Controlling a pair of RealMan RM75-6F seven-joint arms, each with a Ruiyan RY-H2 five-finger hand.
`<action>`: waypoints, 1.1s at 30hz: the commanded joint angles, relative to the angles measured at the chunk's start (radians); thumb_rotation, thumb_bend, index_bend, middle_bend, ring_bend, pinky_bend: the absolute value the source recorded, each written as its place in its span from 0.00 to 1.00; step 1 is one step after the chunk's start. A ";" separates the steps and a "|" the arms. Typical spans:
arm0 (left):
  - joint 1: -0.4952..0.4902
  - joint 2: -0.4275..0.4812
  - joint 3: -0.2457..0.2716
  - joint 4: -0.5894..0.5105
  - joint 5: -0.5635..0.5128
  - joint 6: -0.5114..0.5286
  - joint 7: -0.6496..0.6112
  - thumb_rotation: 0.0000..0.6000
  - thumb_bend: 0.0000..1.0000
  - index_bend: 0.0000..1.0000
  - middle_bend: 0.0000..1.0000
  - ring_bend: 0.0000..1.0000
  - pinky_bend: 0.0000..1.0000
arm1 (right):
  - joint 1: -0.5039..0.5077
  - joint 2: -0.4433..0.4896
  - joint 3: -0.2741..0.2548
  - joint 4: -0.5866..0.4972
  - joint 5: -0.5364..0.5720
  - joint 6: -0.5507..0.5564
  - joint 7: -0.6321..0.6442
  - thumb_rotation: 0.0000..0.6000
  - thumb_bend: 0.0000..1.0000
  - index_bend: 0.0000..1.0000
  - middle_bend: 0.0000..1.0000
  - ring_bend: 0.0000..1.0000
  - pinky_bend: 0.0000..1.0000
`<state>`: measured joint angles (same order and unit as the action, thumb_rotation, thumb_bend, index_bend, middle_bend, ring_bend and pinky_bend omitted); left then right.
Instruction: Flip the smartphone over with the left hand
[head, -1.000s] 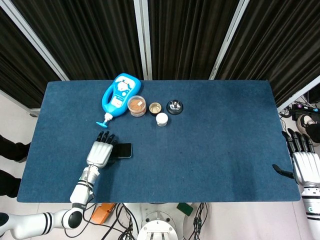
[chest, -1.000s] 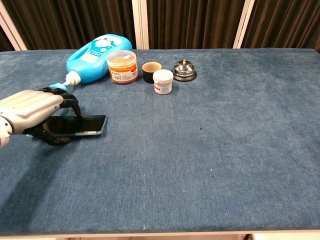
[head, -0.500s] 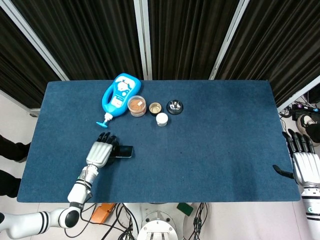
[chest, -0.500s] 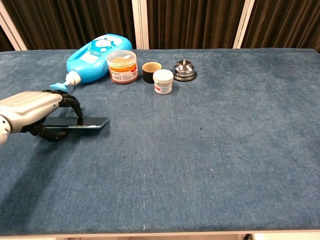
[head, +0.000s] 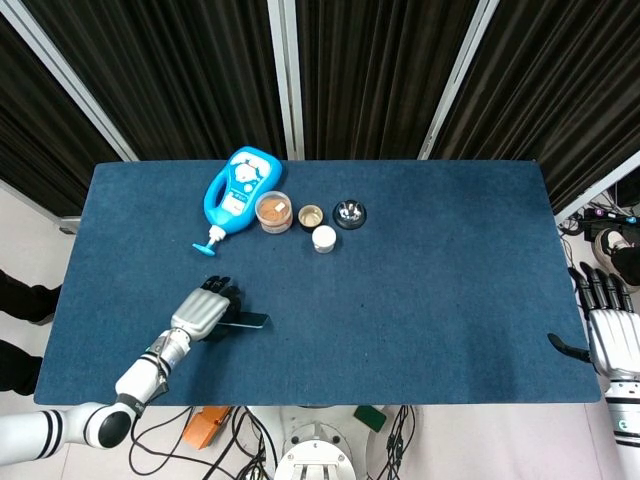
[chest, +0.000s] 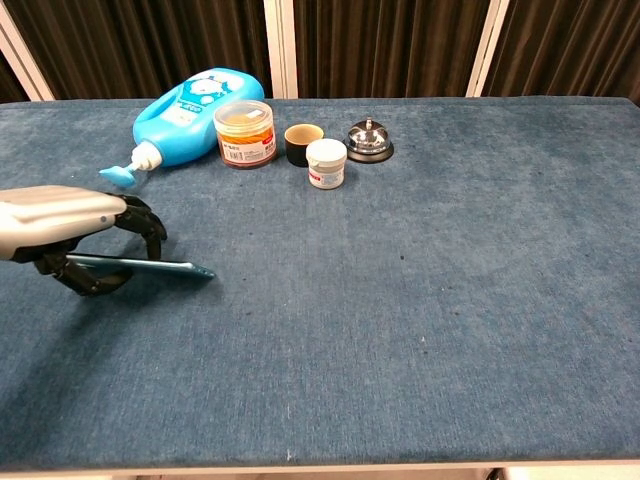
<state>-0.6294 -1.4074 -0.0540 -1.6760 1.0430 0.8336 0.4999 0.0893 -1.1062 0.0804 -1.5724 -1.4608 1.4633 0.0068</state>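
My left hand (head: 202, 312) (chest: 62, 222) grips the dark smartphone (head: 250, 321) (chest: 140, 266) near the table's front left. The phone is lifted off the blue cloth and seen almost edge-on, its free end pointing right. Fingers lie over its top and the thumb sits beneath it. Off the table's right edge, my right hand (head: 612, 325) hangs with fingers spread and holds nothing; the chest view does not show it.
At the back left lie a blue detergent bottle (head: 235, 190) (chest: 188, 103), an orange-labelled jar (head: 273, 211) (chest: 244, 132), a small dark cup (head: 311, 215) (chest: 302, 141), a white jar (head: 323, 238) (chest: 326, 161) and a call bell (head: 349, 212) (chest: 368, 139). The blue table (head: 420, 300) reaches its front edge near my left forearm.
My left hand has lifted the phone off the cloth and drawn it toward the front edge. The phone has tilted from lying flat to nearly edge-on. The right hand is still.
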 joint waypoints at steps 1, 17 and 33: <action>-0.019 -0.006 -0.005 0.011 -0.019 -0.006 0.005 1.00 0.50 0.27 0.16 0.00 0.00 | -0.003 0.002 0.000 -0.001 0.000 0.003 0.001 1.00 0.24 0.00 0.07 0.00 0.00; -0.050 0.012 -0.028 0.013 -0.027 0.055 -0.028 1.00 0.48 0.24 0.16 0.00 0.00 | -0.008 0.002 0.000 0.002 0.002 0.004 0.009 1.00 0.24 0.00 0.07 0.00 0.00; 0.209 0.155 -0.040 -0.035 0.217 0.587 -0.170 1.00 0.31 0.21 0.14 0.01 0.00 | -0.013 0.025 0.008 0.022 0.001 0.010 0.060 1.00 0.24 0.00 0.06 0.00 0.00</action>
<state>-0.4958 -1.2927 -0.1034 -1.7234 1.1943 1.3187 0.3555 0.0753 -1.0834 0.0875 -1.5532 -1.4598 1.4753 0.0613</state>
